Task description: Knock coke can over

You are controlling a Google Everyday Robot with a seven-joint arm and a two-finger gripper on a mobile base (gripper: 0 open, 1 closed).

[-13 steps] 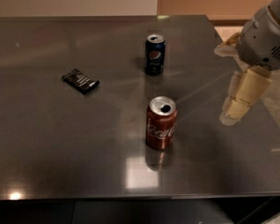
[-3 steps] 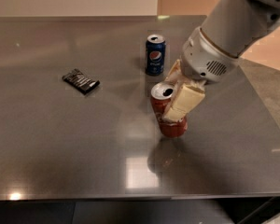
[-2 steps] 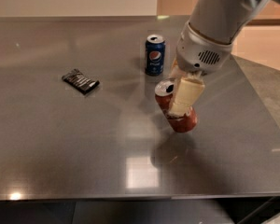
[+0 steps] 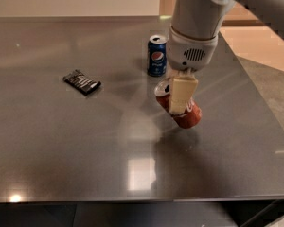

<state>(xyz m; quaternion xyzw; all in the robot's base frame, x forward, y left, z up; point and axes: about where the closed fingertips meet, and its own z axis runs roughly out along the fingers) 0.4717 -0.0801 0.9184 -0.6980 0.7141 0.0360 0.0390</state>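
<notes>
The red coke can [image 4: 191, 117] is tilted steeply right of the table's middle, with its silver top toward the upper left and its base low to the right. My gripper [image 4: 180, 104] comes down from above and is shut on the can. One cream finger [image 4: 182, 93] lies across the can's front. The other finger is hidden behind the can. The can's base is at or just above the table surface; I cannot tell which.
A blue Pepsi can [image 4: 156, 56] stands upright just behind and left of the gripper. A black snack packet [image 4: 81, 82] lies to the left. The dark glossy table [image 4: 61, 141] ends at the right edge and the near edge.
The gripper came in from the right and closed around the upright coke can. Over the last second the can has tipped further, its top swinging left.
</notes>
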